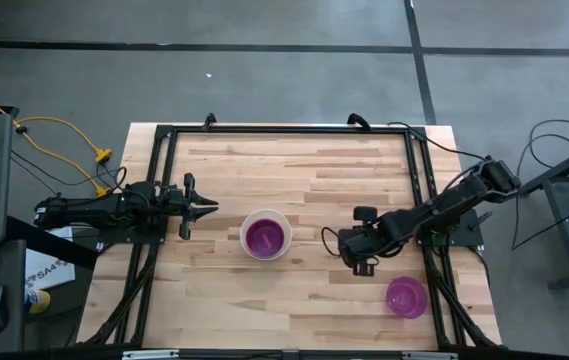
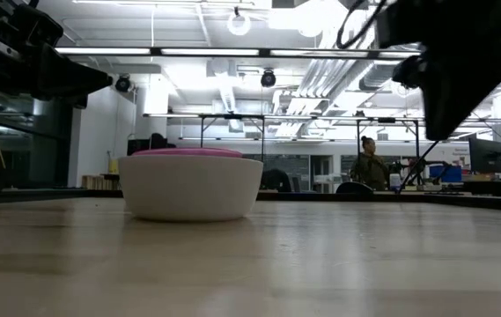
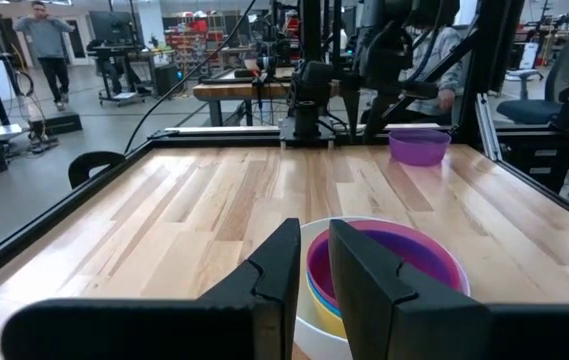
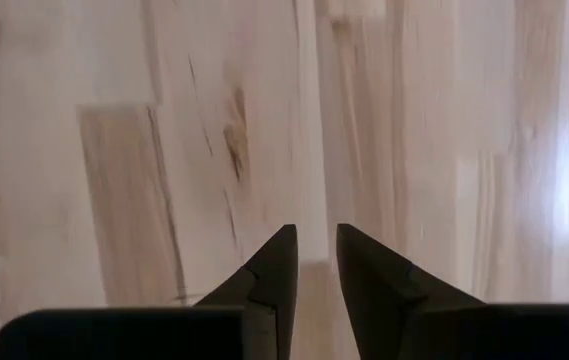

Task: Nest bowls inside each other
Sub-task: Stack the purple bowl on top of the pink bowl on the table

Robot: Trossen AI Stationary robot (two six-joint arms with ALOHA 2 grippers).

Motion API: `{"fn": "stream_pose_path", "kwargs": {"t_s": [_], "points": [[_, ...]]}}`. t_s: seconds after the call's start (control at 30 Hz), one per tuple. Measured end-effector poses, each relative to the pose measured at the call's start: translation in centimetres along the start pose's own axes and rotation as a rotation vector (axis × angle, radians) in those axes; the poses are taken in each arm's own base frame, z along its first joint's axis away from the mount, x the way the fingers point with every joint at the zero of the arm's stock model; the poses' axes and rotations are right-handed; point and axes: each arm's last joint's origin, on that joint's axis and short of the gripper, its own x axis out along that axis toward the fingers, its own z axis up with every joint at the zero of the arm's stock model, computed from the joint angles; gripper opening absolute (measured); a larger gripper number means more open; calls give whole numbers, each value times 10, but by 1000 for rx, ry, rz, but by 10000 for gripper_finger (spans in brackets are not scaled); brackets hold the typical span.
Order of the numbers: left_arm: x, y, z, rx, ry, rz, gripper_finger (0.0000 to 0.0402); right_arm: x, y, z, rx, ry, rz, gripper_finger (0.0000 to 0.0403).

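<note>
A white bowl (image 1: 265, 236) stands on its base at the middle of the table, with a yellow, a blue and a pink-red bowl (image 3: 394, 250) nested in it. A purple bowl (image 1: 406, 297) stands alone near the table's front right. My right gripper (image 1: 362, 262) hangs above bare wood between these two, pointing steeply down, its fingers (image 4: 314, 250) a little apart with nothing between them. My left gripper (image 1: 209, 207) waits level at the table's left, aimed at the white bowl and short of it, its fingers (image 3: 312, 255) slightly apart and empty.
A black frame (image 1: 284, 130) runs along the table's far and side edges. Bare wood lies between the white bowl and the purple bowl. Beyond the far edge in the low view are workbenches and a person (image 2: 372, 163).
</note>
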Motion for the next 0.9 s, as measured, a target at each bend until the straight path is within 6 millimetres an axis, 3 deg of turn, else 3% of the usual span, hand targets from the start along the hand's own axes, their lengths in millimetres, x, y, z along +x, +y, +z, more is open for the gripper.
{"fn": "stream_pose_path", "kwargs": {"t_s": [0.47,0.73,0.9], "points": [[0,0,0,0,0,0,58,-10,15,-51,128,21,30,68],[0,0,0,0,0,0,58,-14,9,-78,387,59,56,68],[0,0,0,0,0,0,58,-19,9,-82,554,142,132,68]]}}
